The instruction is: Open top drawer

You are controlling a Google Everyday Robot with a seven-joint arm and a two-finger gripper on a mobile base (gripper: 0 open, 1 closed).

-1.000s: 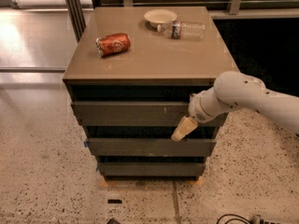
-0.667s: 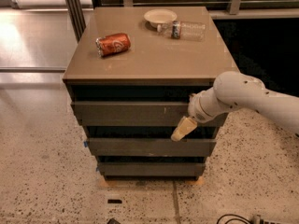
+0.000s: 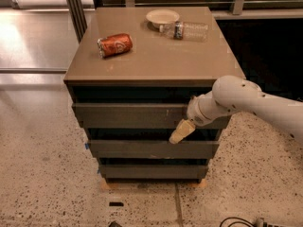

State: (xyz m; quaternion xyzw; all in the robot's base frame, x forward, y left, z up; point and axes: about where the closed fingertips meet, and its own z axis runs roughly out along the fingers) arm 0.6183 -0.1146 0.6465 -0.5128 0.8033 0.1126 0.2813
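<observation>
The top drawer [image 3: 128,116] is the dark grey-brown flat front just under the cabinet top, with a small pale scratch near its right part. A dark gap runs above it, and none of its inside shows. My gripper [image 3: 181,131] is at the drawer's lower right edge, its tan tip pointing down and left over the gap above the middle drawer. The white arm [image 3: 246,100] reaches in from the right and covers the drawer's right end.
Below are the narrower middle drawer [image 3: 137,149] and bottom drawer [image 3: 151,171]. On the cabinet top [image 3: 156,63] lie a red can [image 3: 115,45] on its side, a white bowl [image 3: 162,17] and a clear plastic bottle [image 3: 187,30]. Speckled floor surrounds the cabinet; a cable [image 3: 236,221] lies at the lower right.
</observation>
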